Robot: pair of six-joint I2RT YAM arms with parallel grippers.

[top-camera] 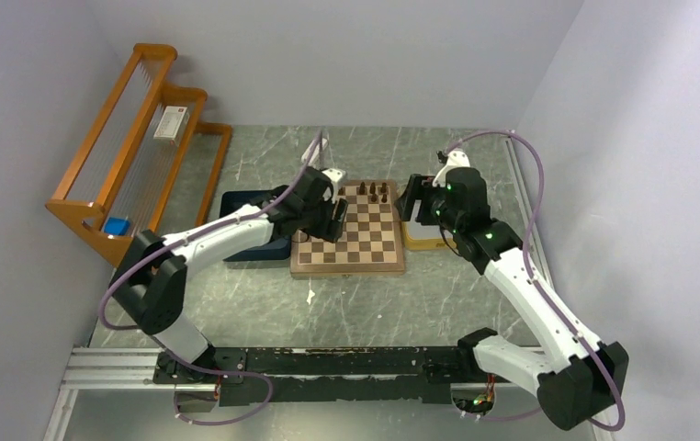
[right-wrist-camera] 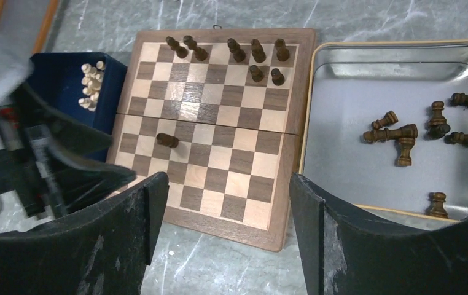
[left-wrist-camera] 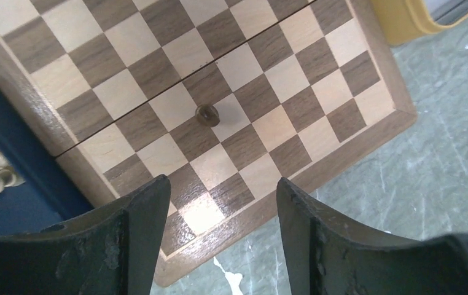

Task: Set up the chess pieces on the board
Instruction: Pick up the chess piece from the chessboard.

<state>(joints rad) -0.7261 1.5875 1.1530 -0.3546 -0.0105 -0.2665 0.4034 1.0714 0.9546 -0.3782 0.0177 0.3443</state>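
Board (top-camera: 348, 230) carries several dark pieces (right-wrist-camera: 256, 52) standing along its far edge, and one dark piece (right-wrist-camera: 167, 140) standing near its middle. Left gripper (left-wrist-camera: 220, 187) hovers over its left part, jaws apart and empty. Right gripper (right-wrist-camera: 228, 184), also parted and empty, hangs off its right side.

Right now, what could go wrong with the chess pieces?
The lone dark piece sits in the middle of the board, near the left gripper; a low sweep might knock it. Several dark pieces in the tray lie tipped and bunched, so the right gripper might grab one crookedly or bump its neighbours.
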